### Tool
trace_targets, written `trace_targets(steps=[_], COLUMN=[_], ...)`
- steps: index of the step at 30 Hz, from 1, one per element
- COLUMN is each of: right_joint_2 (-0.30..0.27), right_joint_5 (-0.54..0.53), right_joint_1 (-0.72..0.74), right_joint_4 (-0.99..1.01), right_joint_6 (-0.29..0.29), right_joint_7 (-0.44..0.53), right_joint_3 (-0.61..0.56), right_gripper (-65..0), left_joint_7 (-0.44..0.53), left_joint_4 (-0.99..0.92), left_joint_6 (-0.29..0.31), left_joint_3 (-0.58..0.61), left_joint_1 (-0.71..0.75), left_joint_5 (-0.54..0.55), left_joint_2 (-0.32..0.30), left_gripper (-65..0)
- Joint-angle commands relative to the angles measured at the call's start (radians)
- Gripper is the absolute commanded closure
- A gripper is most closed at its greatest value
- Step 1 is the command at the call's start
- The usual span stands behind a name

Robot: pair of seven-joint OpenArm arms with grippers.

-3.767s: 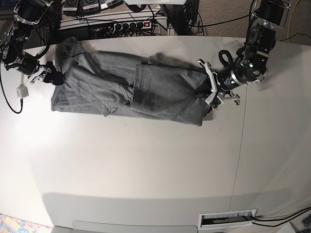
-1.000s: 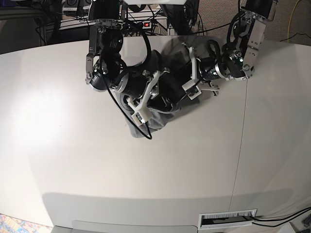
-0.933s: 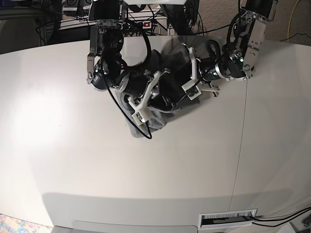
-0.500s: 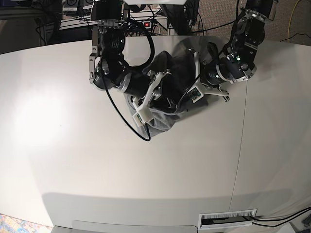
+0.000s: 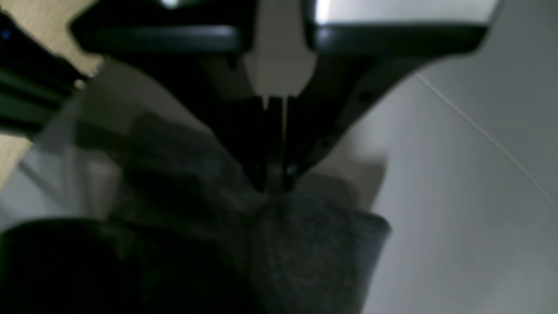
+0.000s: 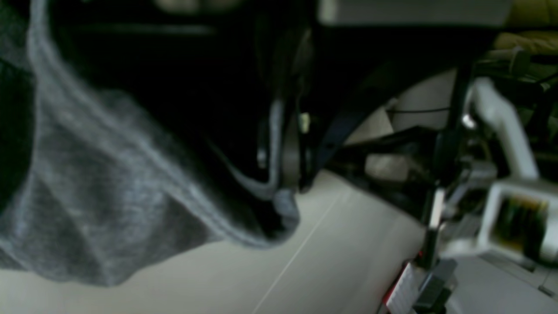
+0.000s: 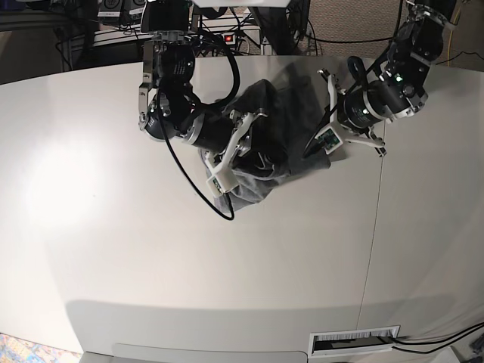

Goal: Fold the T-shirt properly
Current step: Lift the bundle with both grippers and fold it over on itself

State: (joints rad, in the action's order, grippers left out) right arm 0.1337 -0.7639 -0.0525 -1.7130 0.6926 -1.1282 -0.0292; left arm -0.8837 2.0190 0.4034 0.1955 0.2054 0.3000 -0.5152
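Observation:
The grey T-shirt [image 7: 276, 98] lies bunched between both arms at the back middle of the white table [image 7: 151, 249]. My left gripper [image 7: 318, 148] comes in from the right of the base view and is shut on a fold of the T-shirt [image 5: 314, 244]; in the left wrist view the jaws meet on the cloth at the left gripper [image 5: 274, 185]. My right gripper [image 7: 236, 159] is on the left of the bundle and is shut on a hem of the T-shirt [image 6: 87, 209]; the hem runs between the jaws at the right gripper [image 6: 283, 192]. Much of the cloth hides under the arms.
A power strip [image 7: 208, 38] and cables run along the table's back edge behind the arms. A seam [image 7: 376, 204] crosses the table on the right. A slotted vent [image 7: 354, 342] sits near the front edge.
The shirt lay stretched out long before; its two ends have since been brought together. In the last second my left arm pulled right, drawing the cloth wider. The right arm barely moved.

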Motion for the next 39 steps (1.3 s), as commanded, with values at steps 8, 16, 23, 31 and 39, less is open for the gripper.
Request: trace_targets(steps=[8, 16, 23, 31, 39], right_joint_2=[0.008, 0.008, 0.008, 0.008, 0.007], right_joint_5=[-0.139, -0.182, -0.029, 0.077, -0.094], right_joint_1=[0.016, 0.014, 0.014, 0.014, 0.014], right_joint_4=[-0.016, -0.016, -0.016, 0.033, 0.033], right_joint_6=[0.006, 0.006, 0.006, 0.006, 0.006], right_joint_7=[0.029, 0.023, 0.102, 0.163, 0.112], right_joint_3=[-0.002, -0.021, -0.135, -0.166, -0.166], right_gripper=[0.0, 0.0, 0.0, 0.0, -23.7], left_joint_7=[0.309, 0.387, 0.386, 0.383, 0.383], left_joint_4=[-0.058, -0.217, -0.222, -0.222, -0.222], left_joint_6=[-0.003, -0.002, 0.009, 0.012, 0.012], left_joint_3=[-0.004, -0.004, -0.004, -0.004, -0.004], left_joint_1=[0.107, 0.11, 0.11, 0.111, 0.11], left_joint_5=[0.005, -0.012, -0.012, -0.012, -0.014], left_joint_2=[-0.011, 0.009, 0.075, 0.074, 0.074], left_gripper=[0.0, 0.0, 0.0, 0.0, 0.0])
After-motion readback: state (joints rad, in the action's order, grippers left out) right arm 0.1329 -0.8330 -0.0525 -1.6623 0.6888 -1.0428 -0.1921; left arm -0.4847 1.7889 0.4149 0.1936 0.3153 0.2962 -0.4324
